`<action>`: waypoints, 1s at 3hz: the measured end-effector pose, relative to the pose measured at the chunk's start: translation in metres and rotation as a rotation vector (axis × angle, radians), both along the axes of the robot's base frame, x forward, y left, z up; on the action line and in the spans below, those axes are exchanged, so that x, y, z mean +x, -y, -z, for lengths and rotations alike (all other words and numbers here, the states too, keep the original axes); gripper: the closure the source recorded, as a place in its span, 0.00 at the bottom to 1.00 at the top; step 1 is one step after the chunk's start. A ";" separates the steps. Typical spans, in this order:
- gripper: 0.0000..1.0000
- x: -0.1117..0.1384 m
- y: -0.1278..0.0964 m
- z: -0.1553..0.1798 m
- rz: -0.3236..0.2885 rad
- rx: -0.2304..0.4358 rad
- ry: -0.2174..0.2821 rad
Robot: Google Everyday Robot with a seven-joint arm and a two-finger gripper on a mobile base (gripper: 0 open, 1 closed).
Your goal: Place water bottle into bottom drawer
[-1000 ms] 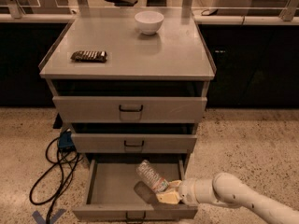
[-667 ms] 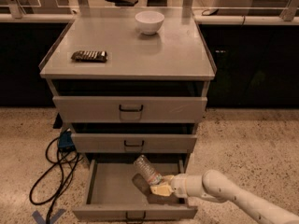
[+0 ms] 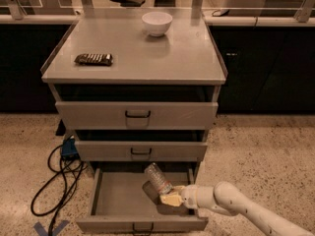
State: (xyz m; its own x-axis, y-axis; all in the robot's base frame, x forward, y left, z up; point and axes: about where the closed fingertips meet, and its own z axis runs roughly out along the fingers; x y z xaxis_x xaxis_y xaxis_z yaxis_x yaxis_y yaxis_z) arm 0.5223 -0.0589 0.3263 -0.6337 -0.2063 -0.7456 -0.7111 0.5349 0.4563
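I'm looking at the grey table (image 3: 187, 58) with its bottom drawer (image 3: 118, 200) open toward me. My arm reaches in from the near right. The hand (image 3: 170, 198) is over the drawer's right half, fingers clamped on the lower end of the water bottle (image 3: 157, 178), which tilts up to the left inside the tray. On top: white bowl (image 3: 157, 22) far back, snack bar (image 3: 93, 59) left.

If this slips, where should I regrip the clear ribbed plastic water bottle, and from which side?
Grip the ribbed mid-body of the clear ribbed plastic water bottle across its width, probably coming from the view's right. It leans up and left over the open grey metal bottom drawer, and the end effector holds its lower end from that side.
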 end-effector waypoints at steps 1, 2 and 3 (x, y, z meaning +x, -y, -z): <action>1.00 0.008 -0.009 0.030 -0.021 0.001 -0.023; 1.00 0.030 -0.014 0.082 -0.021 -0.007 -0.086; 1.00 0.065 0.006 0.079 0.031 -0.024 -0.051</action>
